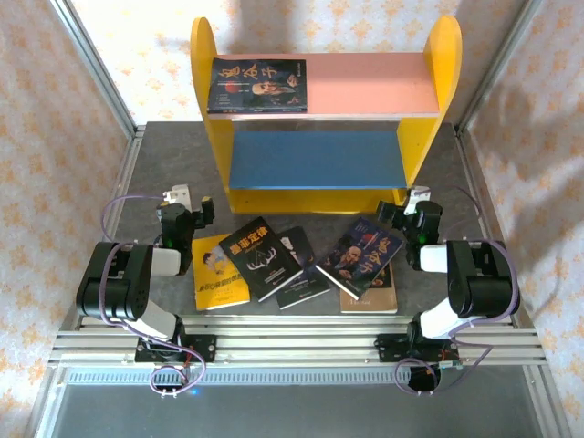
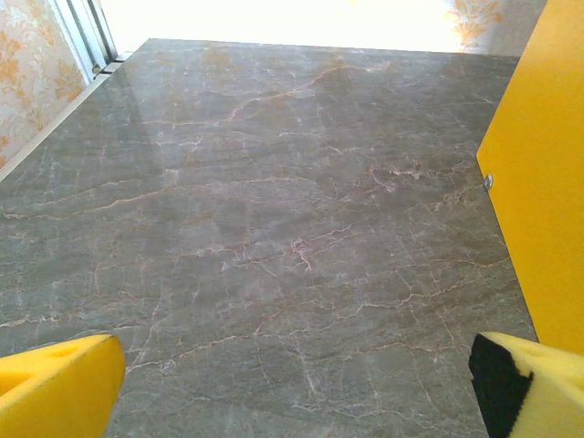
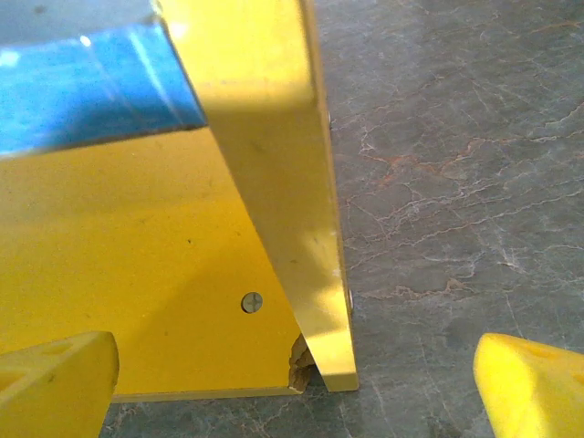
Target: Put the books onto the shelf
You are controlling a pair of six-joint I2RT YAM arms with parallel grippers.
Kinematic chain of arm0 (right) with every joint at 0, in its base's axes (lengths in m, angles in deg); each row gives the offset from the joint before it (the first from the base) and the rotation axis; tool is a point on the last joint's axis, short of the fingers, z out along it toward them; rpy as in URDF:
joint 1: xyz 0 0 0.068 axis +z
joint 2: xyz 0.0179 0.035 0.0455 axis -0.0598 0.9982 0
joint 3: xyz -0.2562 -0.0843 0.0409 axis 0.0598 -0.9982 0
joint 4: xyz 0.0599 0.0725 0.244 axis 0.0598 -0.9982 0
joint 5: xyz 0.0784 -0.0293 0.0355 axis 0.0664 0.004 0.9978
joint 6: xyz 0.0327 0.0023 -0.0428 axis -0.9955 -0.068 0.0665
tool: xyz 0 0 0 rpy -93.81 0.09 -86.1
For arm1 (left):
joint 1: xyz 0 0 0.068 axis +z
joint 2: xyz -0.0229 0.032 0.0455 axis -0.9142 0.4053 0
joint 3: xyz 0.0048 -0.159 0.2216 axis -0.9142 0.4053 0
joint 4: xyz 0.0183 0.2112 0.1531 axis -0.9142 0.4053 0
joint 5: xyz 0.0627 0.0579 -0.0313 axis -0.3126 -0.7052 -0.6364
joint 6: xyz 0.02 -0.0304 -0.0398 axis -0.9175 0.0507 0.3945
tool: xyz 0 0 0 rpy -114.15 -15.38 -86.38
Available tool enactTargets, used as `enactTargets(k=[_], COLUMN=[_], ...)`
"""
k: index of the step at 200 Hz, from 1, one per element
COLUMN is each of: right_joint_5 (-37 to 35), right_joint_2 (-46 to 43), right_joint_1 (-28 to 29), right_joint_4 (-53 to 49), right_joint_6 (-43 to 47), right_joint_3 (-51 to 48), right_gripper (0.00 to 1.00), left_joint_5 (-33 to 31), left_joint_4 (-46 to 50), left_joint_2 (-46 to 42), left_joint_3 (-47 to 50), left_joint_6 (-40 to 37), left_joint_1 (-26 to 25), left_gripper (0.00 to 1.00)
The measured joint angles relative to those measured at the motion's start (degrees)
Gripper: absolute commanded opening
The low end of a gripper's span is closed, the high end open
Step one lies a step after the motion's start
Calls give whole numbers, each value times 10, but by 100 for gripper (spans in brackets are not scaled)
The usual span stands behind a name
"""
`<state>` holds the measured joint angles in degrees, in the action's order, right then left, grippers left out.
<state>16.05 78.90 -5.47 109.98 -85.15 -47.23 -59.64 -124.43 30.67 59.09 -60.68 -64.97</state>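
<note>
Books are counted at six thin paperbacks. One dark paperback with a portrait cover [image 1: 257, 85] is laid flat at the left end of the pink upper board of the small two-tier bookcase with yellow rounded side panels [image 1: 443, 55], which stands at the far side of the table. Its blue lower board [image 1: 315, 157] is seen bare.

Five paperbacks are spread on the table just near of the bookcase, between the two arms:
- a yellow paperback [image 1: 217, 274] at the left, overlapped by a black paperback with yellow title [image 1: 260, 257]
- a second black paperback [image 1: 304, 274], partly covered by the first
- a dark blue paperback [image 1: 363, 254] at the right, laid over a brown paperback [image 1: 374, 297]

Two grippers are shown. The left gripper [image 1: 193, 204] and the right gripper [image 1: 403, 206] are both spread wide and grasp nothing. Bare table lies between the yellow fingertips [image 2: 59, 383] in the left wrist view, and the bookcase's right foot [image 3: 324, 356] is framed in the right wrist view.

The surface is a grey marble-patterned tabletop [image 1: 164, 155], edged near by aluminium rails [image 1: 292, 347]. Pale wallpaper with orange flowers [image 1: 55, 91] is seen around it.
</note>
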Motion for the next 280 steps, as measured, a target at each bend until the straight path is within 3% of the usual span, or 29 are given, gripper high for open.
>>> enactTargets(k=[280], right_joint_5=[-12], right_joint_2=[-2], right_joint_1=[0], right_joint_4=[-4], right_joint_6=[-2], right_joint_3=[0], right_gripper=[99], left_joint_5=[0], left_joint_4=[0], left_joint_2=[0], left_joint_3=[0], left_joint_6=[0], left_joint_1=[0], left_gripper=[99])
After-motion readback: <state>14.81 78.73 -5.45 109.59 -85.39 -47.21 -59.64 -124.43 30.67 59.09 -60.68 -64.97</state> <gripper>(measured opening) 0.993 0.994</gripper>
